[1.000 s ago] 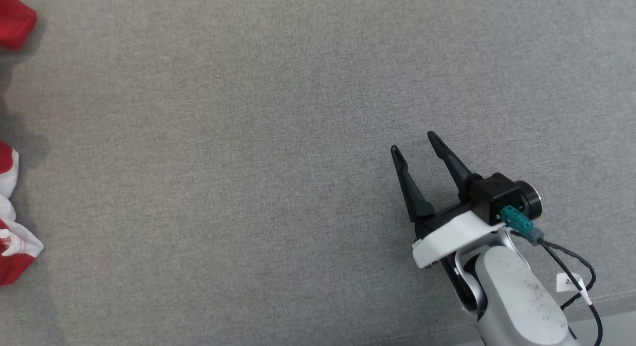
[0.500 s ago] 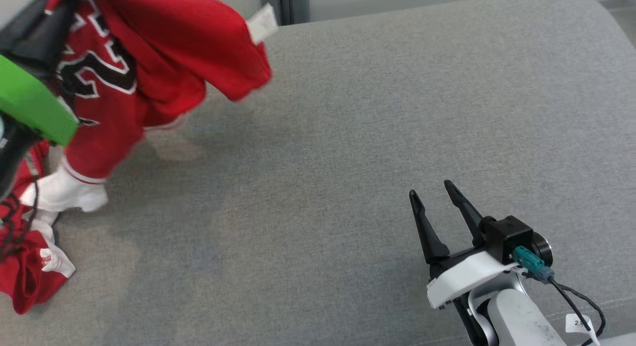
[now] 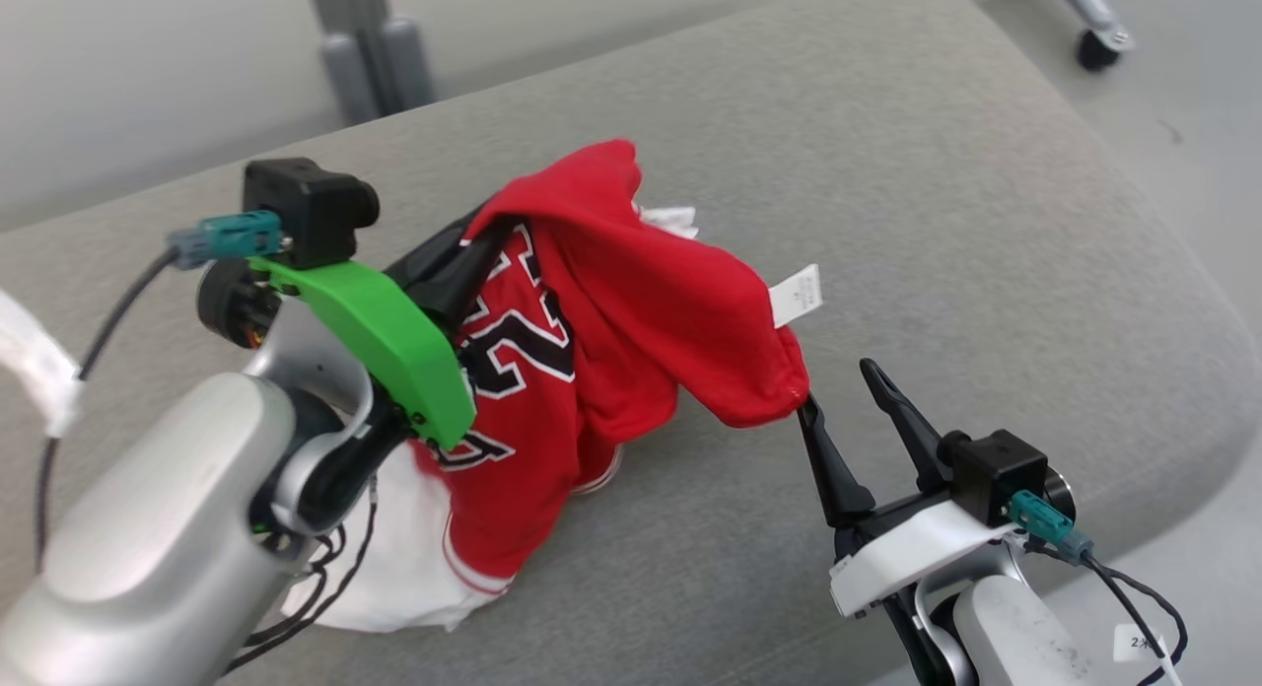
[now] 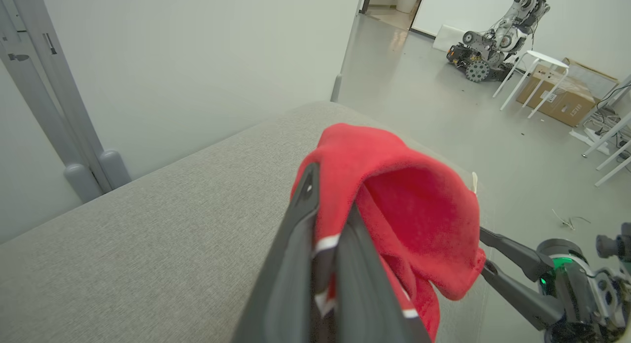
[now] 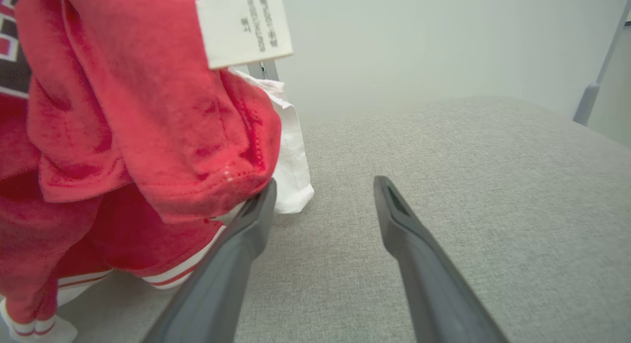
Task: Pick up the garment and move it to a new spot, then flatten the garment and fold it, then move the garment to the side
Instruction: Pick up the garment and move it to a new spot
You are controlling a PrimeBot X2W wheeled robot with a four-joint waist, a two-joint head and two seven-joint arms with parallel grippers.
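So it's one red garment (image 3: 631, 321) and two grippers. The left gripper (image 4: 329, 205) is pinched tight on a fold, holding it up over the grey cushion (image 3: 986, 223) with the white bottom end resting there. The right gripper (image 3: 836, 385) sits spread wide, one fingertip touching a drooping hem, nothing between its fingers. The black number's half buried in folds, and the white label (image 3: 795, 295) is unreadable.

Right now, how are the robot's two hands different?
The left gripper is shut on the red garment and holds it up; the right gripper is open and holds nothing. The left gripper has a green mount; the right gripper has a white mount. Both have two long dark fingers.
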